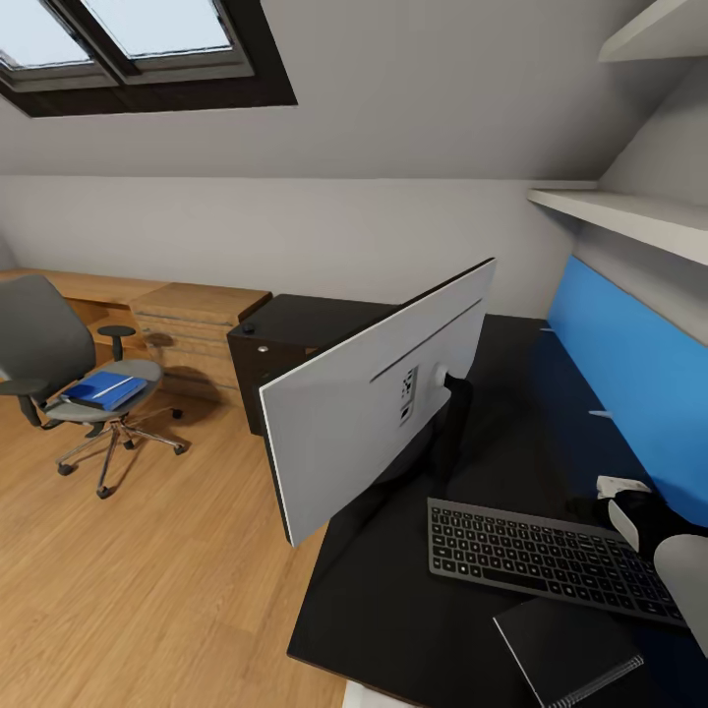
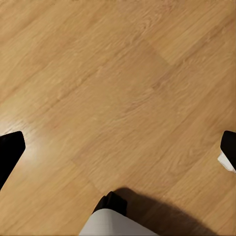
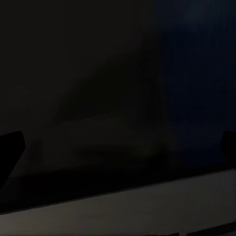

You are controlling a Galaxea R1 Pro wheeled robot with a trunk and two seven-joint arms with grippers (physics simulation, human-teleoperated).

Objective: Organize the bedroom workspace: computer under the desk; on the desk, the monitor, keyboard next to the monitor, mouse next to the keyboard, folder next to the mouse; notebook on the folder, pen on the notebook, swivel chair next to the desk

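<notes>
Grey-and-black right arm at the lower right of the head view, bent low over the black worktop, at the right end of the keyboard and close to the blue back panel. Right fingers spread wide in the right wrist view, dark tips at opposite edges, nothing between them. Beneath them a near-black surface shading to deep blue on one side, with a pale band along one edge. Too dim to tell more.

Left fingers likewise spread wide and empty in the left wrist view, pointing down at the light wood plank floor. Shadow and a grey-and-black shape at the frame's edge, not identifiable.

Head view, wider: monitor upright on the worktop, light-grey back toward the camera, turned at an angle. Keyboard flat on the worktop just beside the monitor's stand. Dark spiral-bound notebook near the worktop's front edge, just beside the keyboard. Well apart, across the floor, swivel chair near low wooden cabinets, blue folder lying on its seat. Black-framed skylight in the sloped wall above, white shelf over the blue panel.
</notes>
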